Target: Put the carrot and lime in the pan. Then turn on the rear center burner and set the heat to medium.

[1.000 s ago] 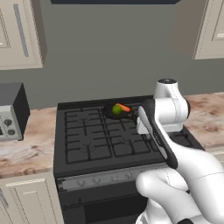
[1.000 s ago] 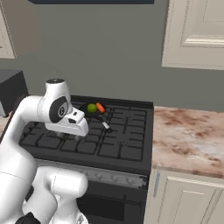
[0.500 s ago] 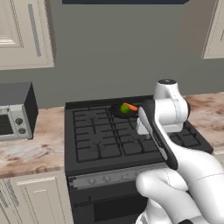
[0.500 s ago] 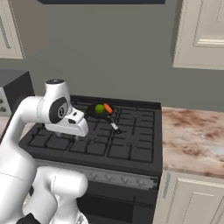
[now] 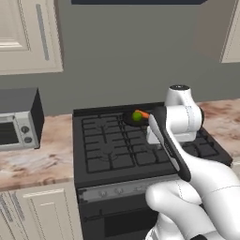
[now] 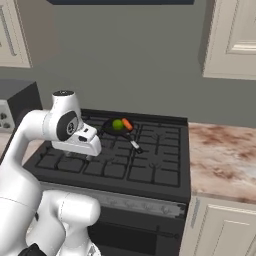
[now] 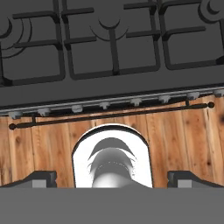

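The black pan [image 5: 131, 118] [image 6: 112, 128] stands on the rear grating of the stove, near its middle. The green lime [image 5: 137, 116] [image 6: 117, 125] and the orange carrot [image 5: 144, 114] [image 6: 127, 124] lie in it. Its thin handle [image 6: 134, 144] points to the front. I cannot tell the rear center burner apart from the grating around the pan. My gripper [image 6: 78, 156] [image 7: 112, 178] hangs open over the stove's front middle part, well in front of the pan, with nothing between its fingers. The hand view looks down on the front burners, a row of knobs [image 7: 104, 105] and the oven handle [image 7: 109, 114].
A toaster oven [image 5: 16, 123] stands on the marble counter [image 5: 37, 161] left of the stove. More counter [image 6: 222, 160] lies to the right. Wall cabinets [image 6: 232, 37] hang above both sides. My arm hides part of the stove's right side in the left base view.
The whole picture has shifted to the right in both base views, so the base has moved. The arm keeps its pose, and the lime and carrot stay in the pan.
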